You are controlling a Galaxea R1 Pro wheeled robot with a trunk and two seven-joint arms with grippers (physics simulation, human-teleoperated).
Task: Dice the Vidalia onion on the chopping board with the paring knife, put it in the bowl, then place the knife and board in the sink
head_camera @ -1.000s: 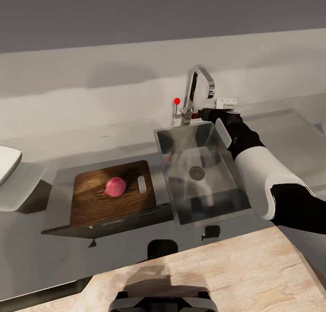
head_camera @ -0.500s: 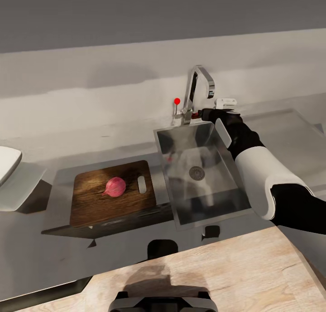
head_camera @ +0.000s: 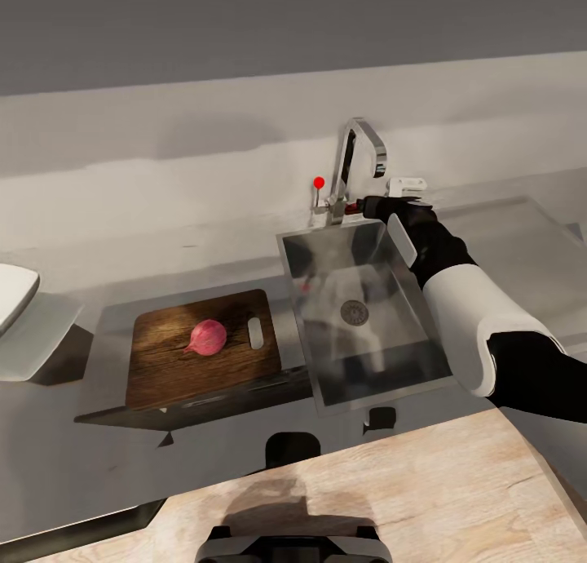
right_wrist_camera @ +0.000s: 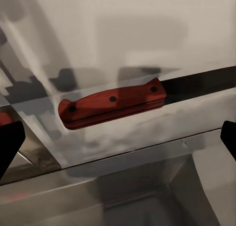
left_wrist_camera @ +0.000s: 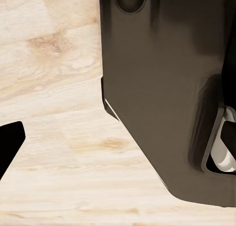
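The right gripper (right_wrist_camera: 118, 137) is standing wide open, its two fingertips showing at opposite edges of the right wrist view, and it is gripping nothing. Directly ahead of the jaws and between their lines, the paring knife (right_wrist_camera: 112, 104) is lying flat on the countertop (right_wrist_camera: 147, 34), handle crosswise to the fingers, blade running off to one side. Just short of the jaws, the back rim of the sink (head_camera: 322, 387) is passing beneath them.

The step in hand appears to be picking up the knife. The next move calls for advancing the jaws until they are straddling the reddish handle, then closing across its narrow width. Whether the fingers are already low enough to clear the counter cannot be told from these angles.

Farther out, the sink basin is holding no onion or tool. Beyond it, the Vidalia onion (head_camera: 209, 336) is resting on the chopping board (head_camera: 163, 367), awaiting dicing. The bowl (head_camera: 12, 295) is sitting well apart; its contents cannot be seen.

The left gripper (left_wrist_camera: 118, 142) is hanging over pale wood, its jaw state undeterminable.
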